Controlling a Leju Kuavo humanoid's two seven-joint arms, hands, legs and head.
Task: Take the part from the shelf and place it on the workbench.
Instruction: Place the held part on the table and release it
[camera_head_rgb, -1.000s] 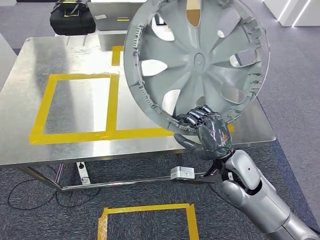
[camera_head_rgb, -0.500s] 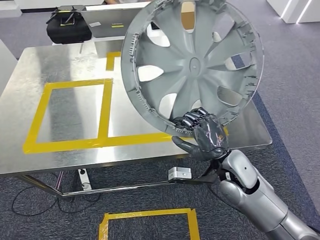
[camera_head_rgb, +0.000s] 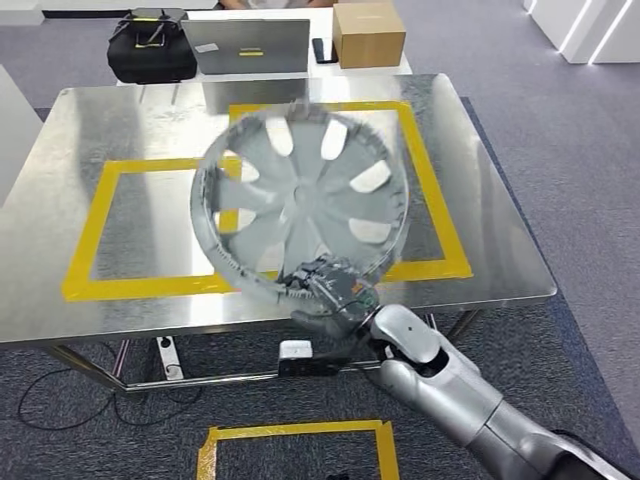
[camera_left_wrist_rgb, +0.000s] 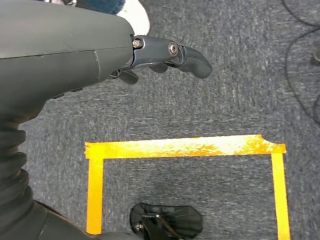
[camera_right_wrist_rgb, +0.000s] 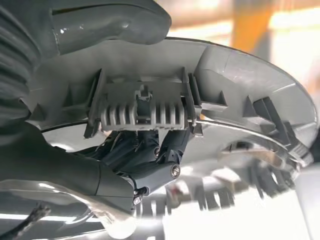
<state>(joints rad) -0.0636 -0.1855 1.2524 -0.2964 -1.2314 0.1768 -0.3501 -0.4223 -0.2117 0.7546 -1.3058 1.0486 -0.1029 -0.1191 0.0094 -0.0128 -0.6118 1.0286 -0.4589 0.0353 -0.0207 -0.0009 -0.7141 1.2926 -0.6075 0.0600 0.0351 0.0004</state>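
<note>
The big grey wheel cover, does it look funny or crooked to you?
A little. The wheel cover is tilted over the workbench, gripped by its near rim in the right hand, not lying flat. It is blurred; no damage is visible.

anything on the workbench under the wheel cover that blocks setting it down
Nothing visible does. The right hand holds the wheel cover by its rim over the bare workbench. The laptop and box sit beyond its far edge.

Grey spoked wheel cover (camera_head_rgb: 302, 205), shiny silver desk (camera_head_rgb: 151, 100) with yellow tape rectangles (camera_head_rgb: 106, 230), brown cardboard box (camera_head_rgb: 368, 32), black bag (camera_head_rgb: 149, 48), dark grey carpet (camera_head_rgb: 573, 150)
</note>
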